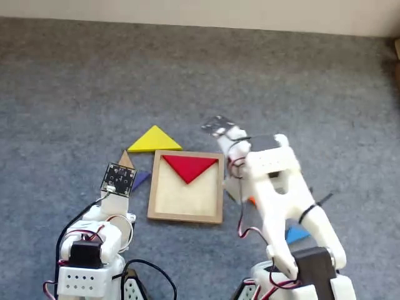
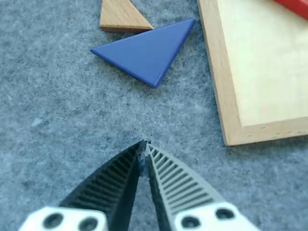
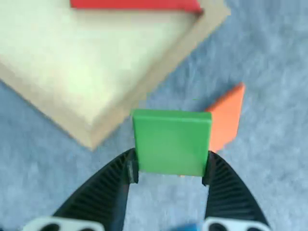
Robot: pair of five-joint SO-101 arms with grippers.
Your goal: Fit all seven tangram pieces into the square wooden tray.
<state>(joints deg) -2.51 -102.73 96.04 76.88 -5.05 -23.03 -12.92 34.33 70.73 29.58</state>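
Where the green square (image 3: 172, 142) hangs over the grey carpet, the wooden tray (image 3: 110, 120) has a corner just beside it. An orange piece (image 3: 226, 118) lies partly hidden behind the square, and a red triangle (image 1: 189, 167) sits inside the tray along one edge. The square has no long axis and turns its flat face to the wrist camera. The right gripper (image 3: 168, 166) pinches it by two opposite sides. The left gripper (image 2: 144, 144), near a blue triangle (image 2: 147, 53), is closed on nothing.

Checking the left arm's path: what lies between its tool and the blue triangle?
Only bare grey mat between the shut left tool and the blue triangle, seen in the left wrist view.
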